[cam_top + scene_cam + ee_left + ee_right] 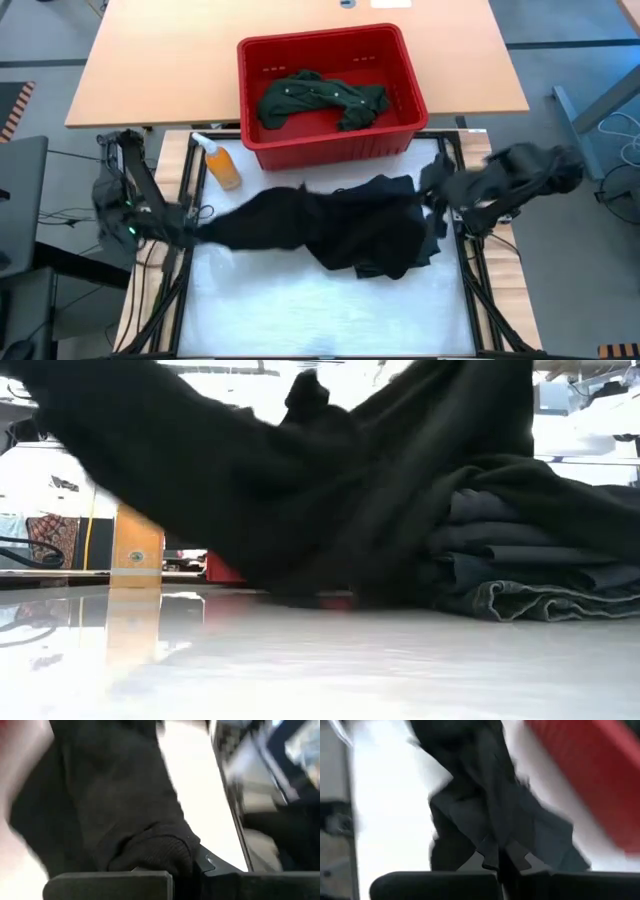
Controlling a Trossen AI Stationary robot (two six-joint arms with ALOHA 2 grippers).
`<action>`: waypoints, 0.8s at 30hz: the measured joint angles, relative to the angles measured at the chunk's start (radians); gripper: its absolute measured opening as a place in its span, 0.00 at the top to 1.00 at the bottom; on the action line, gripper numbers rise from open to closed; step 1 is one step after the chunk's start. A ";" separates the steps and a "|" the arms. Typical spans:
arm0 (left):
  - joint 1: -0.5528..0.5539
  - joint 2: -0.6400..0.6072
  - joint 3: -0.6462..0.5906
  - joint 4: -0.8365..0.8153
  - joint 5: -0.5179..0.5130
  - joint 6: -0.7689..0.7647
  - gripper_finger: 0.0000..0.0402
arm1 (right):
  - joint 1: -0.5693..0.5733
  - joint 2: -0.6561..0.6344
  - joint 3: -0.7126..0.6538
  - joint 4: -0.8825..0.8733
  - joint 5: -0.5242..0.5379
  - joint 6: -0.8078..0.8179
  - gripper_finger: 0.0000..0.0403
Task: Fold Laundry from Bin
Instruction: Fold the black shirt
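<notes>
A black garment (330,225) is stretched across the white table between my two grippers. My left gripper (188,228) is shut on its left end and my right gripper (440,200) is shut on its right end. In the low view the black garment (300,490) droops over a folded stack of dark jeans (530,560) that lies on the table. The red bin (330,150) stands at the far side, with a dark green shirt (320,98) lying inside it. My left gripper pinches a bunched, ribbed edge (165,847) at the garment's left end between its two fingers. The cloth runs away from the fingers toward the table's right. How many layers it has cannot be told. My right gripper pinches a gathered part (495,842) of the garment's right end between its fingertips (522,857), slanting down from the table's right side. The cloth hangs below and spreads toward the table's left.
An orange bottle (222,165) stands left of the bin, close to the garment's left end. Dark frame rails (470,270) run along the table's left and right sides. A wooden tabletop (160,60) lies beyond the bin. The near half of the white table (320,310) is bare.
</notes>
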 joint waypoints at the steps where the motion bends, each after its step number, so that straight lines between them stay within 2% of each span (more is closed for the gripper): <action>1: 0.000 0.005 -0.031 0.002 0.073 -0.063 1.00 | 0.009 0.012 -0.021 -0.026 -0.009 0.031 0.95; 6: -0.004 0.045 -0.230 0.115 0.381 -0.387 1.00 | 0.011 0.074 -0.113 -0.037 -0.012 0.072 0.95; 10: -0.007 0.101 -0.396 0.321 0.549 -0.556 1.00 | -0.014 0.137 -0.153 0.036 -0.032 0.055 0.95; 13: -0.012 0.162 -0.516 0.593 0.605 -0.608 1.00 | -0.024 0.201 -0.163 0.112 -0.098 0.007 0.95; 18: -0.022 0.317 -0.634 1.048 0.610 -0.616 1.00 | -0.005 0.327 -0.163 0.223 -0.227 -0.074 0.95; 24: -0.034 0.520 -0.643 1.250 0.762 -0.670 1.00 | 0.006 0.455 -0.163 0.253 -0.292 -0.163 0.95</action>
